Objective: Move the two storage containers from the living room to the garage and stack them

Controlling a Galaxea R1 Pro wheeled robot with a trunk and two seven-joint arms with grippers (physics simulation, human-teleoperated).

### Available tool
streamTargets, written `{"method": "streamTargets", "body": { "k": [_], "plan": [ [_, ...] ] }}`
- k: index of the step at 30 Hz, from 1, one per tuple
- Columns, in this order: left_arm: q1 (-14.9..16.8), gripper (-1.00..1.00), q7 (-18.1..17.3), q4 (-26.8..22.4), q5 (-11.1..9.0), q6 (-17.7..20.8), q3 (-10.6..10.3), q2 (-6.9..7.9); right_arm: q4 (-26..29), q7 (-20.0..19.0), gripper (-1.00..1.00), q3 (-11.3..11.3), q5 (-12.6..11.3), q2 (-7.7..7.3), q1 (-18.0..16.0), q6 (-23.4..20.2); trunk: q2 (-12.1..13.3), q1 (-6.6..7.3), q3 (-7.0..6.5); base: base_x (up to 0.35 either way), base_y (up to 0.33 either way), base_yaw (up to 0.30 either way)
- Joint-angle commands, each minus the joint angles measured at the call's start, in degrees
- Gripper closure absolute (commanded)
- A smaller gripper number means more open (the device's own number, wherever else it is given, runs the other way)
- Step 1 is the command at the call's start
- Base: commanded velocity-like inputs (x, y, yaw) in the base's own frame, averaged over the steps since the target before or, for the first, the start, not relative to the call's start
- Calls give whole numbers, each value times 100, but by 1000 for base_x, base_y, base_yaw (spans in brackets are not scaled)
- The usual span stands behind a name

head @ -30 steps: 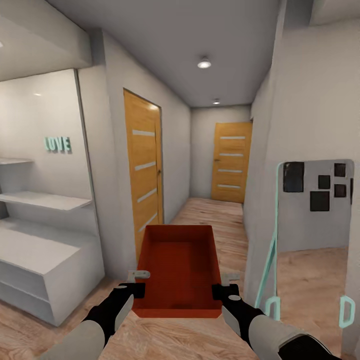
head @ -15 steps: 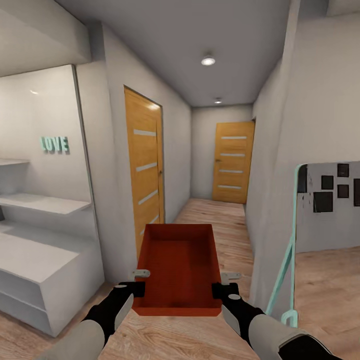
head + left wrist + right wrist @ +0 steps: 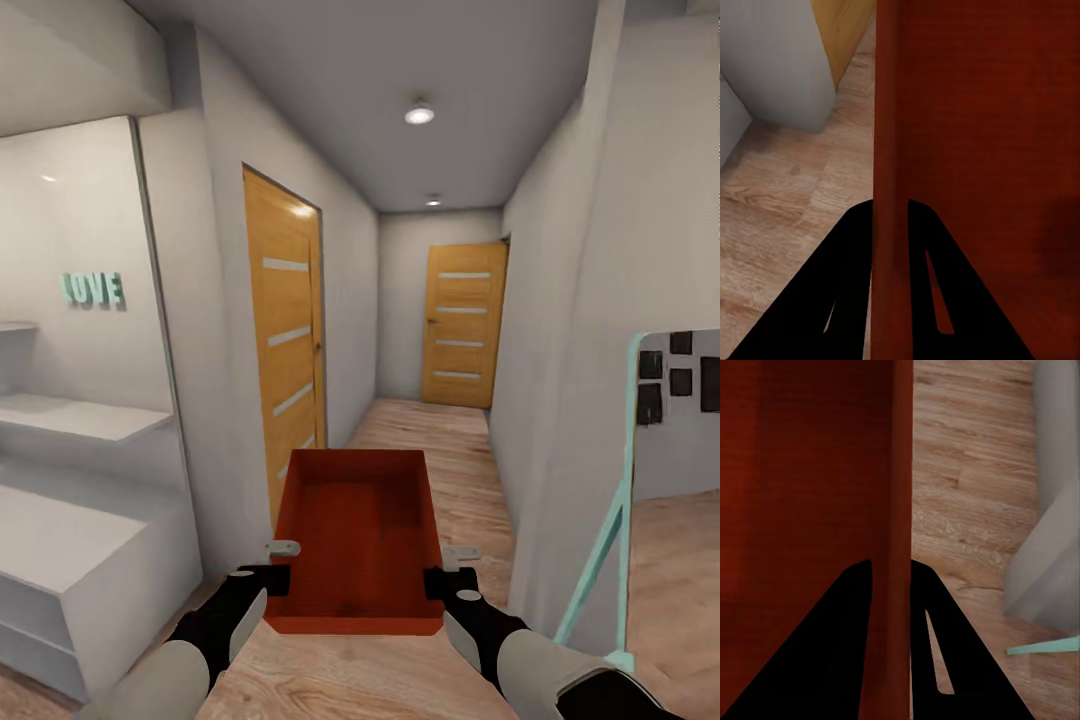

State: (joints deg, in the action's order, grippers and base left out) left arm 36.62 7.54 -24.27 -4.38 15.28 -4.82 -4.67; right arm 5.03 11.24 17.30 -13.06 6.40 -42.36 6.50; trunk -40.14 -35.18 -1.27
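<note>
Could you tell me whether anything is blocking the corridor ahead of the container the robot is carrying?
Nothing visible does. The storage container is held between the left claw and right claw, and the wood plank floor runs bare to the shut orange door at the corridor's end. A second shut door lines the left wall.

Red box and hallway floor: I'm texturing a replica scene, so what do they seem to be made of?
The red box looks like matte plastic: smooth plain walls, even orange-red colour, only fine grain-like streaks inside, though painted wood is possible. Each hand, left and right, clamps a side wall. The floor looks like light wood planks or laminate: grain streaks and plank seams, low sheen.
</note>
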Motion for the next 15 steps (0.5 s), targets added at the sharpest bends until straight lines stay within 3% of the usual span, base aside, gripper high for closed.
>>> {"method": "streamTargets", "body": {
  "k": [1,15],
  "plan": [
    [3,100,72,-61,-14,36,412,135,-20,-8,100,19,-102,-2,0,15,-2,-4,1,290,216,-239],
    [3,100,64,-39,-12,36,412,142,-20,-8,100,19,-100,1,0,9,-2,-4,1,292,220,-276]
  ]
}}
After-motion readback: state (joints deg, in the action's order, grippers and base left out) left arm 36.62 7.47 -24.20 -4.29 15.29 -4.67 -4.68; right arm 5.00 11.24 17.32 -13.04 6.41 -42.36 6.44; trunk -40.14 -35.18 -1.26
